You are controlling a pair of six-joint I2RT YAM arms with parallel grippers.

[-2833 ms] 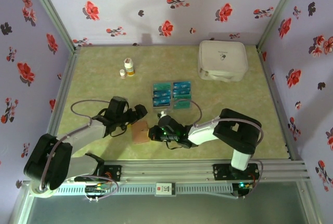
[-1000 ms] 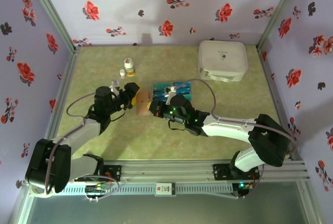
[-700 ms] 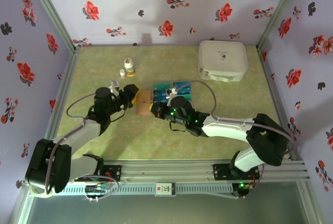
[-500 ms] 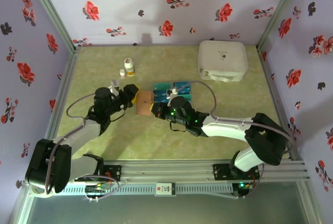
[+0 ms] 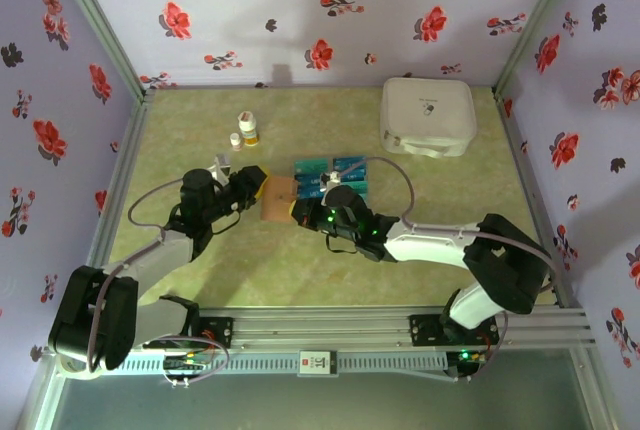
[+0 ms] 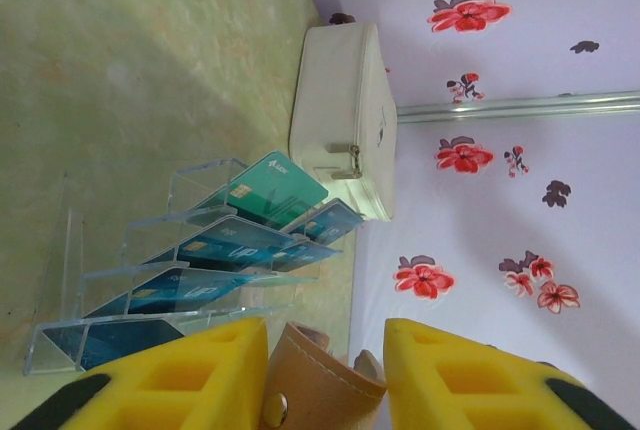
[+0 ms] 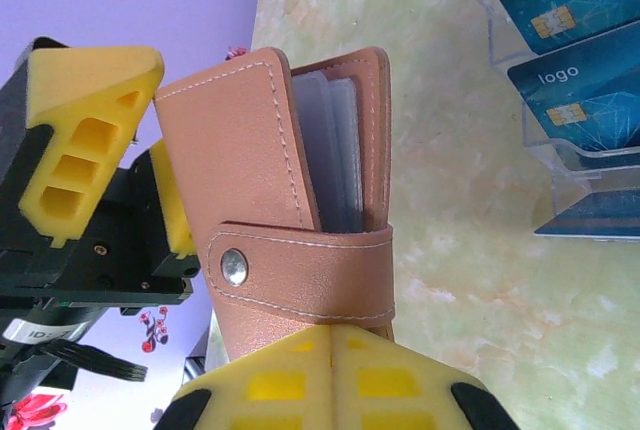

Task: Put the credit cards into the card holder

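A clear plastic rack [image 5: 333,178] stood on the green worktop [image 5: 300,270]. The credit cards [image 6: 240,240] leaned in its stepped slots, their teal-blue faces showing chips and pale print. Every card in view sat in that rack.

Just beside the rack, on its left, the brown card holder [image 7: 300,190] was held upright, lifted off the worktop. The right fingers [image 7: 333,350] were pressed together on its lower edge, just below the strap. That strap, with its metal snap, lay across the front. The covers gaped at the top, and clear sleeves showed between them.

On the side of the card holder away from the rack, the left fingers [image 5: 257,185] stood partway apart, one on each side of its edge. In the left wrist view one yellow pad lay against the leather. Whether the other touched it, and whether the pair had a grip, I could not tell.

Well beyond the rack, toward the far right corner, a white latched case [image 5: 427,115] lay flat. To the far left of the rack two small bottles [image 5: 243,133] stood close together.
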